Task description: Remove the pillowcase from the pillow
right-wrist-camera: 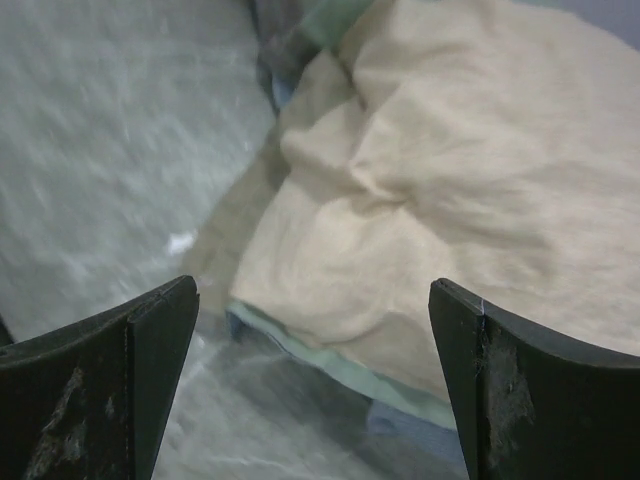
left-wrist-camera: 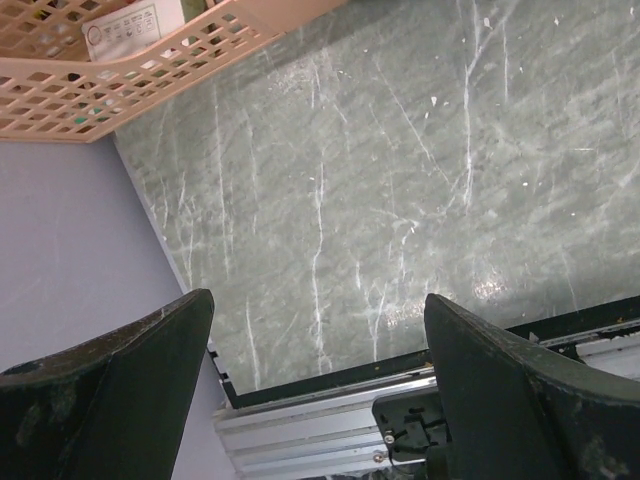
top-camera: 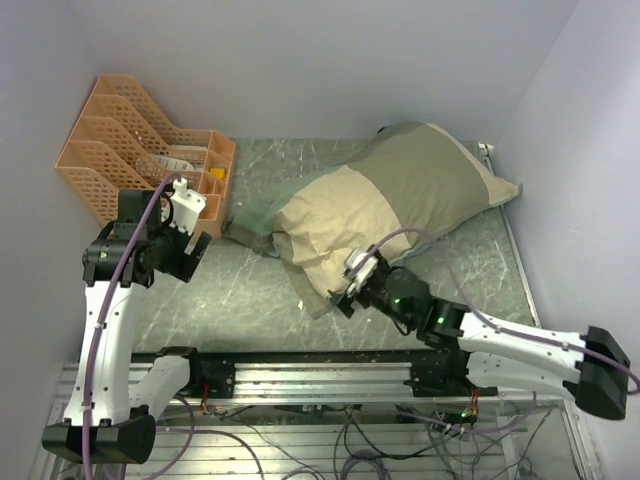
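A grey marbled desk between pale walls carries the pillowcase, stuffed plump, across its far right. The cloth looks soft, light and limp; its loose near hem seems the best hold. The right pincer hovers there, fingers apart; the left pincer, likewise apart, hangs over bare desk.

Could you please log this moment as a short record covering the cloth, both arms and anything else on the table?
pillowcase: plump, lying at the back right of the table; tan panel nearest the arms, olive panel behind
pillow: not visible; the cover's fullness suggests it is inside
left gripper: open, above bare table near the rack, holding nothing
right gripper: open, aimed at the pillowcase's tan near end, nothing gripped
file rack: peach mesh, back left by the wall
task state: removal not begun
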